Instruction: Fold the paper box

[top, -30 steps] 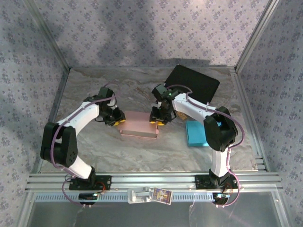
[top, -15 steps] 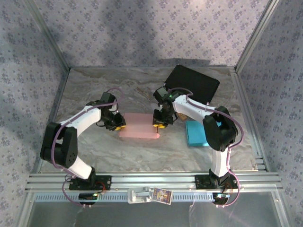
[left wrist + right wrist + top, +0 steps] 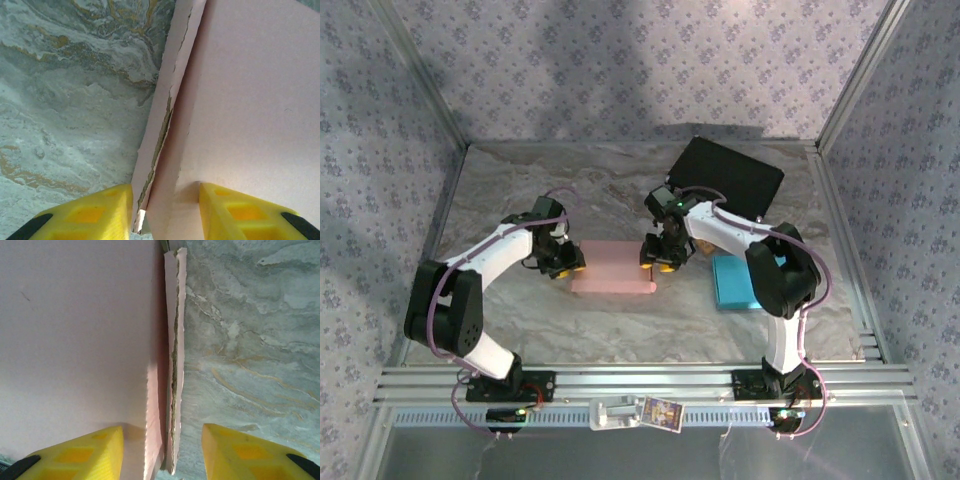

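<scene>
Pink paper box (image 3: 612, 266) lies flat near the middle of the marbled worktop (image 3: 520, 190), long axis running left to right, between the two arms. Left fingers (image 3: 90, 215) sit at its left end and right fingers (image 3: 240, 450) at its right end. In the left wrist view the yellow fingers are spread and straddle the box's upturned side flap: one is over the bare worktop just beside the flap, the other over the pink top panel, with no pinch on the paper. The right wrist view mirrors this, fingers apart, the thin side flap standing between them with a gap on either side. Both flaps show a ragged, brownish raw edge and stand slightly away from the main panel. A light blue box (image 3: 735, 282) rests on the worktop near the right arm's elbow, well apart from the pink one. A flat black pad (image 3: 725, 175) lies at the back right.
</scene>
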`<action>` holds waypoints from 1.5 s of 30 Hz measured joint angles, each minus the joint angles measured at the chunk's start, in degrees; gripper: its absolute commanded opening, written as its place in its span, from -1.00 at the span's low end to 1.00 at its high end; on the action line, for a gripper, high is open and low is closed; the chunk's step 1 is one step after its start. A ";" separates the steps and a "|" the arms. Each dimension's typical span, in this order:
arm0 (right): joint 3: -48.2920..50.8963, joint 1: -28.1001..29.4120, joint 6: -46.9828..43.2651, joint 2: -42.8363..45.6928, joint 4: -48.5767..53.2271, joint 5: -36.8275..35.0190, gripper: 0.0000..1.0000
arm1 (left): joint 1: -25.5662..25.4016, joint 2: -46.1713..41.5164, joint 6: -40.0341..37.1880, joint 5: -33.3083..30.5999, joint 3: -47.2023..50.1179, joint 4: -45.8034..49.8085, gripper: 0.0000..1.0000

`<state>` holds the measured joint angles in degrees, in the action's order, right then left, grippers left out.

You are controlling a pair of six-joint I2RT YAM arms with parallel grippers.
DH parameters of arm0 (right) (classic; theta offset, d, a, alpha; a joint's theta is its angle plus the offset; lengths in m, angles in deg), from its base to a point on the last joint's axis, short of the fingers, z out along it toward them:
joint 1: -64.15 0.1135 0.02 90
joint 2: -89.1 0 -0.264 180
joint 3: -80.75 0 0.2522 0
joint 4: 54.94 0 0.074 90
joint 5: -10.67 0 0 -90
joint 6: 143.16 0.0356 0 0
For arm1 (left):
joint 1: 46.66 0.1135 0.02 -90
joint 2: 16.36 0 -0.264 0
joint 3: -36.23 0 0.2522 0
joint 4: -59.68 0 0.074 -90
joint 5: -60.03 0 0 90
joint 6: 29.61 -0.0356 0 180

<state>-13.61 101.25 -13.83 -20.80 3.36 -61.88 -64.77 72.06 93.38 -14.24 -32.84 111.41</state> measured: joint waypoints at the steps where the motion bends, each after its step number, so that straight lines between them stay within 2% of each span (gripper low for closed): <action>1: 0.37 0.00 0.00 -0.52 -0.48 0.37 -0.17 | 0.00 0.09 -0.02 0.13 0.09 -0.55 -0.24; 14: 1.03 -0.83 -0.42 -2.25 -3.19 3.85 -0.64 | 1.01 0.22 -0.20 3.19 4.74 -8.57 -0.49; 17: 1.01 -1.05 -0.22 -2.34 -3.23 4.52 -0.84 | 1.29 0.17 0.02 3.93 5.51 -10.67 -0.55; 29: 1.11 -3.65 0.09 -2.89 -3.76 7.67 -0.91 | 2.03 0.07 1.14 6.16 7.56 -15.74 -0.69; 31: 1.25 -4.20 -0.24 -2.93 -3.98 8.35 -0.79 | 2.16 0.07 1.16 6.62 7.85 -16.37 -0.73; 37: 3.04 -6.67 -4.11 -2.78 -6.56 9.42 -0.14 | 2.80 0.02 2.45 9.29 9.70 -20.26 -0.80; 39: 4.37 -8.15 -5.90 -2.19 -7.69 9.97 0.02 | 2.80 -0.22 2.86 9.92 10.40 -21.57 -0.84; 45: 7.65 -12.63 -10.47 -0.96 -12.85 12.39 0.18 | 4.07 -0.63 4.48 13.00 12.87 -25.62 -0.93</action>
<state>-5.96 88.62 -24.30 -21.77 -9.49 -49.49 -60.71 71.43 97.86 -1.24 -19.97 85.80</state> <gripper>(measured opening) 0.573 0.051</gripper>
